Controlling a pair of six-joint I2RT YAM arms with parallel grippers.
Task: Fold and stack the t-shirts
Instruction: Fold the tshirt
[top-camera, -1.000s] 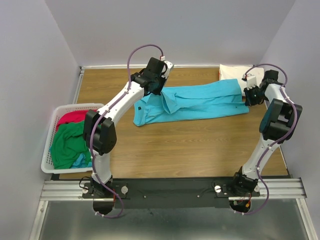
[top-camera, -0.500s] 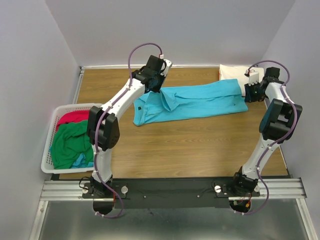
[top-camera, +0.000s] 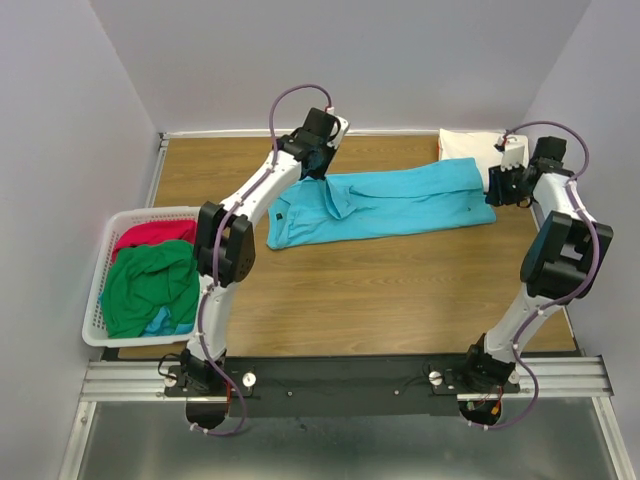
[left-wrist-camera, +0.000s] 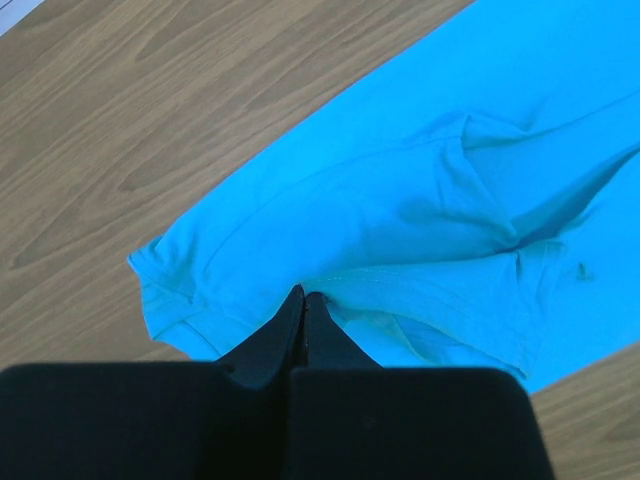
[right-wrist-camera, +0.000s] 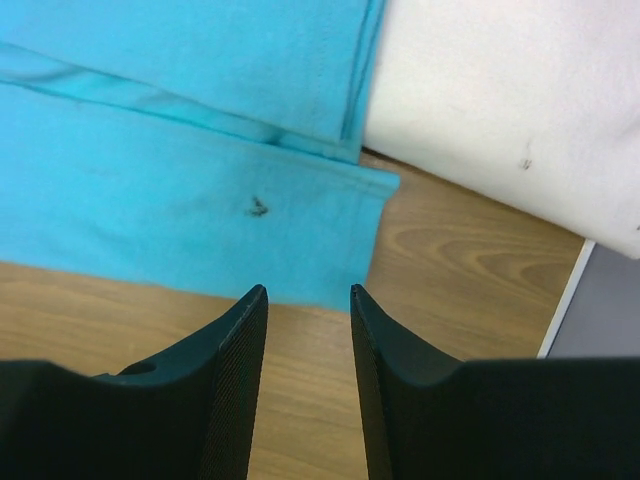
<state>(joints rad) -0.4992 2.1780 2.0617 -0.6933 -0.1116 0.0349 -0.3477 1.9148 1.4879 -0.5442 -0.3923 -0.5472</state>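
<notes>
A turquoise t-shirt (top-camera: 400, 200) lies spread lengthwise across the back of the table, partly folded. My left gripper (top-camera: 318, 166) is at its back left part, and in the left wrist view (left-wrist-camera: 304, 293) it is shut, pinching a fold of the turquoise cloth (left-wrist-camera: 400, 220). My right gripper (top-camera: 497, 190) is open and empty, hovering just off the shirt's right hem corner (right-wrist-camera: 340, 230); in the right wrist view (right-wrist-camera: 308, 290) bare wood shows between the fingers. A folded cream-white t-shirt (top-camera: 465, 145) lies at the back right, also visible in the right wrist view (right-wrist-camera: 500, 100).
A white lattice basket (top-camera: 150, 213) stands at the left edge, holding a red t-shirt (top-camera: 150, 235), a green one (top-camera: 150, 285) and a bit of turquoise cloth (top-camera: 160, 322). Walls close in the table at the back and both sides.
My left gripper has moved toward the back wall with the shirt's edge, the arm stretching out. My right gripper has shifted slightly right and back, off the hem.
</notes>
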